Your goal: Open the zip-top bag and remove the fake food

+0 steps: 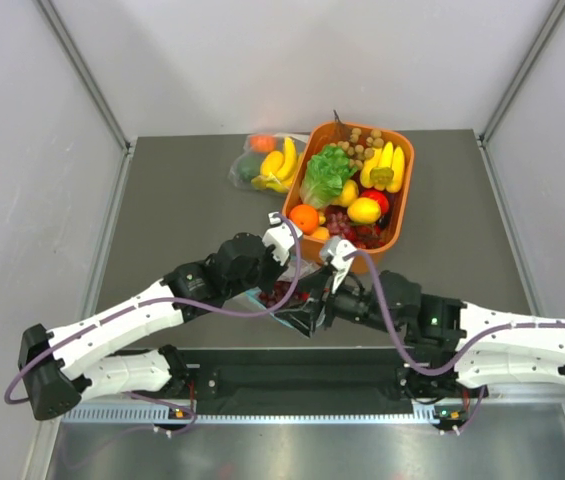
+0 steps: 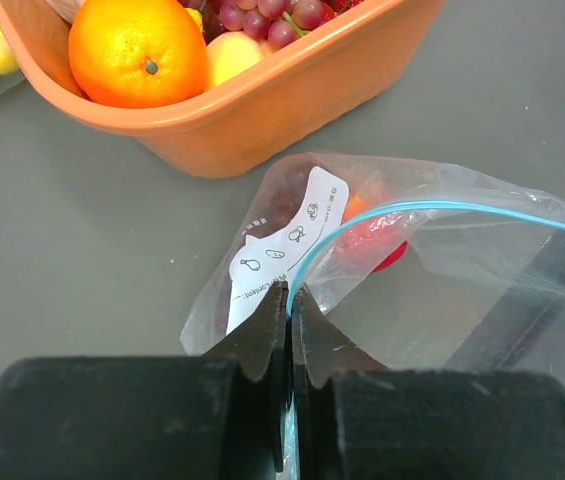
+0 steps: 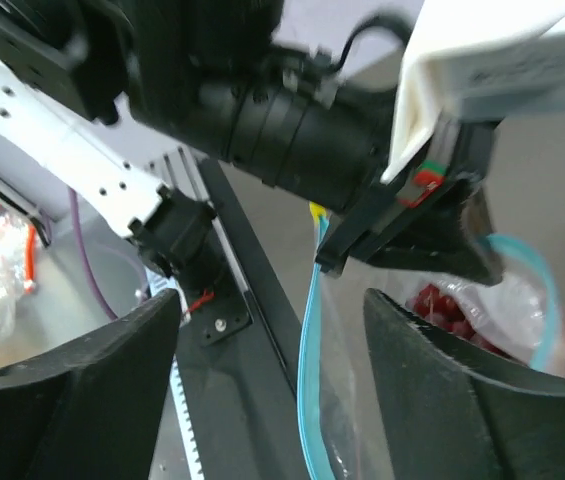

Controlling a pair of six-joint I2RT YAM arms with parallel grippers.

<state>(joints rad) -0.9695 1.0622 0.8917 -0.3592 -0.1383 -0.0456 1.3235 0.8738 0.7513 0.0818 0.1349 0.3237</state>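
Observation:
The zip-top bag (image 1: 280, 296) is held up by my left gripper, just in front of the orange tub. My left gripper (image 2: 290, 292) is shut on the teal zip strip (image 2: 412, 207) at one corner of the bag's mouth. Red fake food (image 2: 372, 240) shows through the clear plastic, beside a white label. My right gripper (image 3: 272, 300) is open, and the teal strip (image 3: 309, 380) hangs between its spread fingers, touching neither. The red fake food (image 3: 440, 305) shows behind the right finger. In the top view the right gripper (image 1: 312, 318) sits close against the bag's near side.
An orange tub (image 1: 402, 190) of plastic fruit stands just beyond the bag; its wall (image 2: 262, 110) is close to the left gripper, with an orange (image 2: 137, 50) inside. A second clear bag with bananas (image 1: 267, 165) lies left of the tub. The black base rail (image 3: 232, 260) runs under the right gripper.

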